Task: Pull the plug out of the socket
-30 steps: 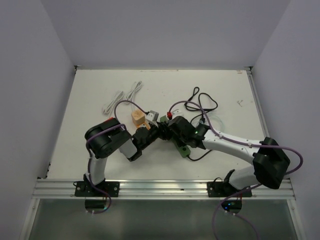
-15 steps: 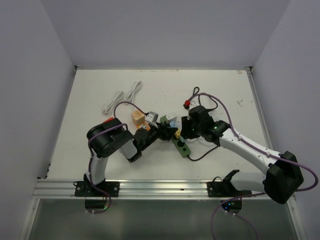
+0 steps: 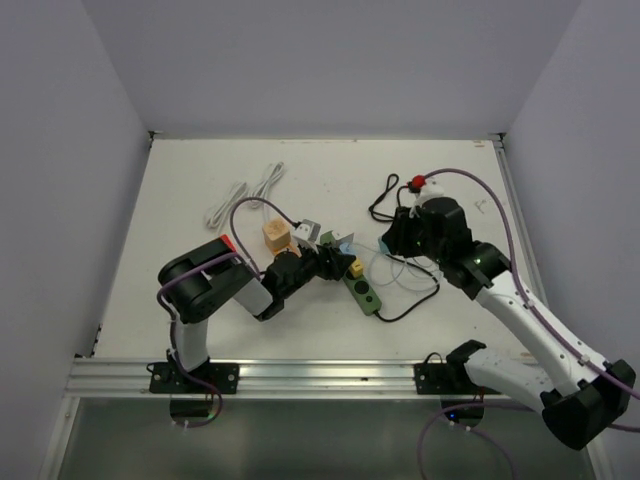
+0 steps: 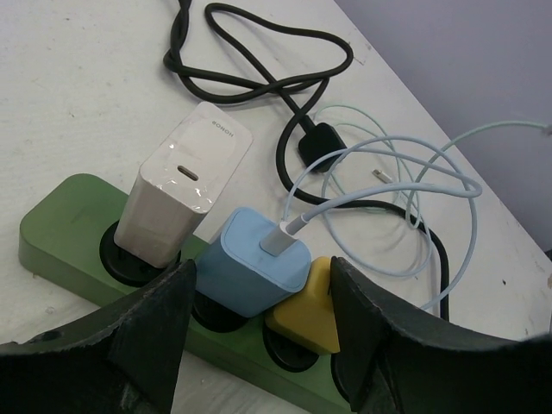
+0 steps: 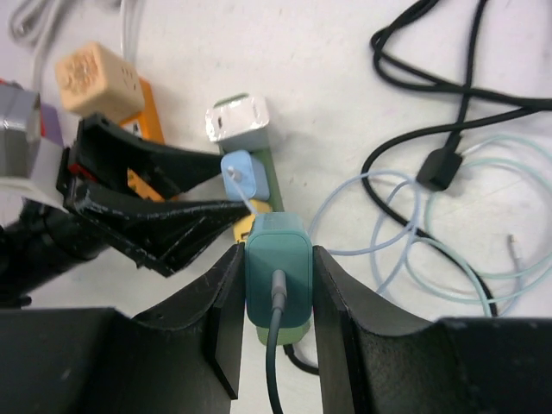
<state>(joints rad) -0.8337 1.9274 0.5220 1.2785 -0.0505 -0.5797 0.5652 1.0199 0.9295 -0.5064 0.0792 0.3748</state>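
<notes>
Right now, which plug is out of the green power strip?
The dark teal plug, pinched in the right end effector. The white plug, blue plug and yellow plug all sit in the power strip.

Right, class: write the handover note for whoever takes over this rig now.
Right gripper: fingers shut on the teal charger, held clear of the green power strip.
Left gripper: fingers straddle the blue charger and yellow plug on the strip; grip unclear.
Done: teal charger is out. White charger also sits plugged in.
Left: probably set the teal charger down, release.
</notes>
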